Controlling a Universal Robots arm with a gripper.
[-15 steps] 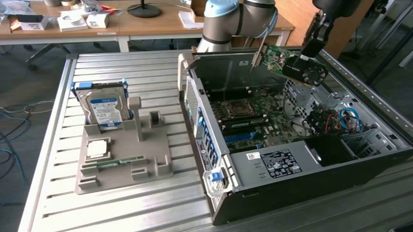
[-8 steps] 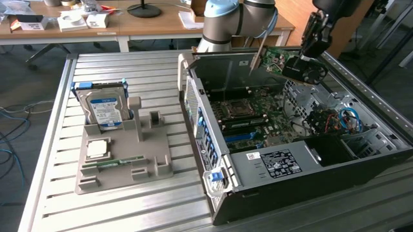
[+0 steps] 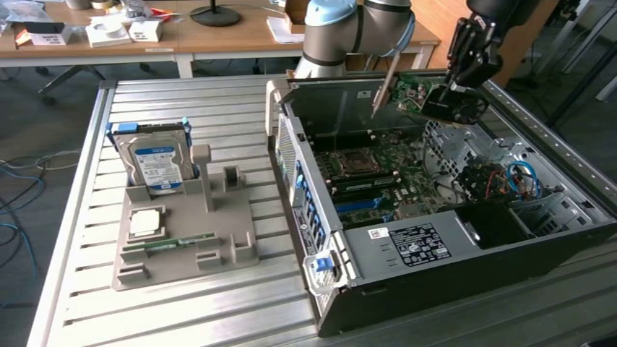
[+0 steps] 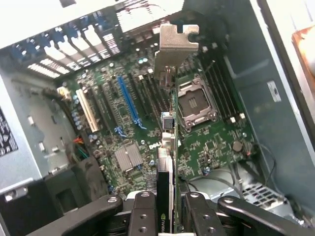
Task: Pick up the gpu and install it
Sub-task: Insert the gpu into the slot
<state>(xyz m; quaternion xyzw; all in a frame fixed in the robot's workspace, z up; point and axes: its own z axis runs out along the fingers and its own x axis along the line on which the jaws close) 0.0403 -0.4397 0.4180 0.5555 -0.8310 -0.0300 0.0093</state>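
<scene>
Table (image 3: 173,311): fixture tray (image 3: 231,238) toward the exterior view's left, open computer case (image 3: 463,253) just beside it on the right.
Tray: hard drive (image 3: 154,163) upright at the far end; processor chip (image 3: 144,222) lying in front of it; memory stick (image 3: 178,242) lying in front of the chip.
Case: motherboard (image 3: 386,173) inside.
Over the case's far end: gpu (image 3: 424,90) (image 4: 170,147), clamped in the gripper (image 4: 167,209).

You see the gpu (image 4: 169,147) as a green board with a black cooler and a pale silver bracket (image 4: 174,42); the gripper (image 4: 167,219) is black. Note the green motherboard (image 4: 216,142) with its one bright blue slot (image 4: 129,101). On your ribbed silver bench (image 3: 144,311), the tray (image 3: 231,246) is grey, and the hard drive (image 3: 154,163) carries a blue-and-white label.
</scene>
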